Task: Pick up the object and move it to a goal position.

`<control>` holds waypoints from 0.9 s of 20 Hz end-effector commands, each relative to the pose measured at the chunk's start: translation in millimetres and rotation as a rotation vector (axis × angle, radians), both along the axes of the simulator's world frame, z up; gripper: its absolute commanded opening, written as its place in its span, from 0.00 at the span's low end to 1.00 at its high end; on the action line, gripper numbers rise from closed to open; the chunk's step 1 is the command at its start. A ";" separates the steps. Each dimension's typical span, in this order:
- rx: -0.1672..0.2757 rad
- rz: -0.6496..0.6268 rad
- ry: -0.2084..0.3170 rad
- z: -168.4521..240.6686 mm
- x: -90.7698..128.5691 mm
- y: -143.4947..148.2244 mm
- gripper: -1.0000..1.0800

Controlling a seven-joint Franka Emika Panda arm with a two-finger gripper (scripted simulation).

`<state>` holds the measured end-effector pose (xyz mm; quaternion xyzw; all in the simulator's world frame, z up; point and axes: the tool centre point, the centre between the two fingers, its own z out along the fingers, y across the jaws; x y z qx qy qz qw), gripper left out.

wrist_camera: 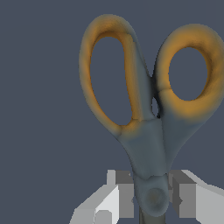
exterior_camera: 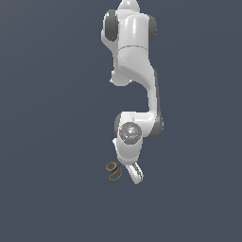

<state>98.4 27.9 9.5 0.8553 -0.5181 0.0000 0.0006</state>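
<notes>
exterior, arm: white arm (exterior_camera: 134,71) reaches down from the top of the frame, wrist joint low near centre.
exterior, gripper: gripper (exterior_camera: 133,174) points down and toward the exterior view's right, its white fingers (exterior_camera: 135,173) seen mostly as one block; jaw gap not readable from here.
exterior, scissors: scissors (exterior_camera: 114,171) sit just beside the gripper on the exterior view's left, two orange loop handles stacked one above the other, blade end running in toward the fingers.
exterior, surface: plain dark blue-grey bench (exterior_camera: 47,189) everywhere; can't tell whether the scissors rest on it or are lifted.
wrist, scissors: scissors (wrist_camera: 148,131) fill most of the frame, larger oval loop next to a rounder loop, orange on the rims, grey shanks merging at the pivot screw.
wrist, gripper: gripper (wrist_camera: 151,199) straddles the pivot, one grey pad (wrist_camera: 126,194) on each side of it.
wrist, jaws: pads sit right against the pivot area on both sides; reads as clamped on the scissors.
wrist, blades: hidden past the pivot, out of frame.
</notes>
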 end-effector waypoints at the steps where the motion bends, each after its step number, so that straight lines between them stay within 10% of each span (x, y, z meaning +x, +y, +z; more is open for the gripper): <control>1: 0.000 0.000 -0.001 1.0 -0.4 0.5 0.00; 18: 0.001 0.001 -0.001 52.0 -41.3 16.3 0.00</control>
